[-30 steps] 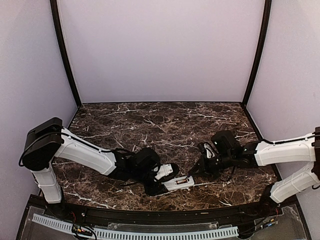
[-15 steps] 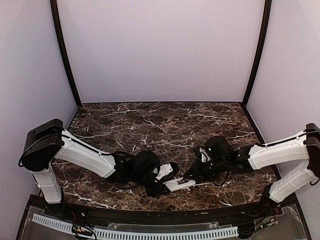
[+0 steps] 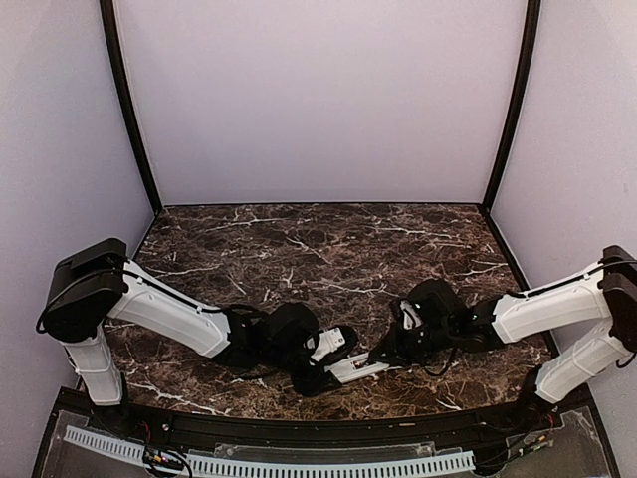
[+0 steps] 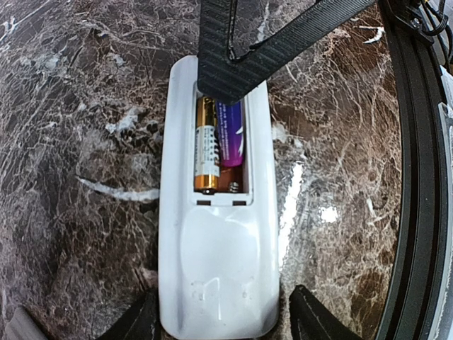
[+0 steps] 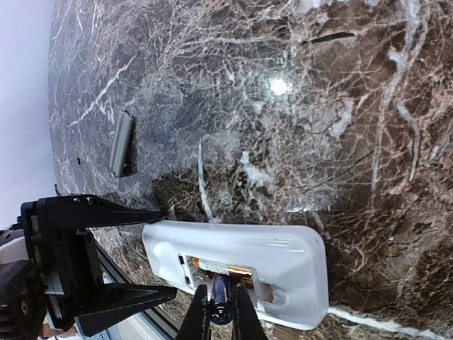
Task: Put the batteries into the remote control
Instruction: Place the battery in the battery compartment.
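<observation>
The white remote control point(image 4: 219, 262) lies back-up on the marble near the front edge, its slot open. One gold-banded battery point(image 4: 206, 149) lies in the slot. My right gripper point(image 5: 221, 312) is shut on a purple battery point(image 5: 220, 301) and holds it, tilted, in the free half of the slot beside the first one. My left gripper point(image 4: 223, 322) has its fingers open around the remote's end, not gripping it. In the top view the remote point(image 3: 356, 369) sits between the left gripper point(image 3: 323, 366) and the right gripper point(image 3: 383, 356).
A small flat grey cover piece point(image 5: 122, 144) lies on the marble a little beyond the remote. The table's black front rim point(image 4: 417, 177) runs close alongside the remote. The booth walls stand at the back and sides.
My right arm has moved left and down, bringing the purple battery to the remote's slot. The left gripper and the remote have barely moved.
</observation>
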Motion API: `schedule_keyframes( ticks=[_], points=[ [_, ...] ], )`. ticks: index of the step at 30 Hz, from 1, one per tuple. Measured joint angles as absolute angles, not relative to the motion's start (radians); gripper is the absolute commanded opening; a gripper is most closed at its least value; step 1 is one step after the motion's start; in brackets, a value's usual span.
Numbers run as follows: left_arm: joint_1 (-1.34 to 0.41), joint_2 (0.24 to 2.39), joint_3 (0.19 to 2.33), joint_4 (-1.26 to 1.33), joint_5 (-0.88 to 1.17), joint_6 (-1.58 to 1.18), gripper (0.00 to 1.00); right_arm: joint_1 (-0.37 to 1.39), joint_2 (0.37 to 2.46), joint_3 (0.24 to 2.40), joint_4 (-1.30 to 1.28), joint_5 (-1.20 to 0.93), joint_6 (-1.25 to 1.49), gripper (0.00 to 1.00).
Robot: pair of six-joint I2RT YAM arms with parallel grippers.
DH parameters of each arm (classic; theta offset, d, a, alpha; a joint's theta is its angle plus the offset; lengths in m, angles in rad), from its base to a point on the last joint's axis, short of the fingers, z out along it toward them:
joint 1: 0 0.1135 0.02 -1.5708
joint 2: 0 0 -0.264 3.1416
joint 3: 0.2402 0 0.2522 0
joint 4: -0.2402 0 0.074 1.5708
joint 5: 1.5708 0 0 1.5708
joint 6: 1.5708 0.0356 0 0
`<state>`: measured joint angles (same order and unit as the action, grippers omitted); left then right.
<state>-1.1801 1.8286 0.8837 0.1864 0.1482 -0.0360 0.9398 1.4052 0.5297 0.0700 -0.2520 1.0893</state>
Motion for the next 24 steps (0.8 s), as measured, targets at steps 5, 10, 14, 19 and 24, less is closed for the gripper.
schedule_keyframes(
  ticks=[5, 10, 14, 19, 24],
  points=[
    [-1.181, 1.83, 0.884, 0.187, 0.145, -0.036, 0.61, 0.946, 1.394, 0.516, 0.08, -0.239, 1.101, 0.0],
    [-1.181, 1.832, 0.884, 0.19, 0.144, -0.036, 0.59, 0.955, 1.396, 0.509, 0.097, -0.223, 1.11, 0.0],
    [-1.181, 1.835, 0.884, 0.194, 0.142, -0.037, 0.58, 0.967, 1.424, 0.494, 0.168, -0.221, 1.136, 0.0],
    [-1.181, 1.84, 0.889, 0.194, 0.141, -0.038, 0.57, 0.978, 1.454, 0.494, 0.218, -0.205, 1.155, 0.0],
    [-1.181, 1.84, 0.889, 0.194, 0.141, -0.038, 0.57, 0.988, 1.442, 0.496, 0.197, -0.188, 1.163, 0.11]
  ],
)
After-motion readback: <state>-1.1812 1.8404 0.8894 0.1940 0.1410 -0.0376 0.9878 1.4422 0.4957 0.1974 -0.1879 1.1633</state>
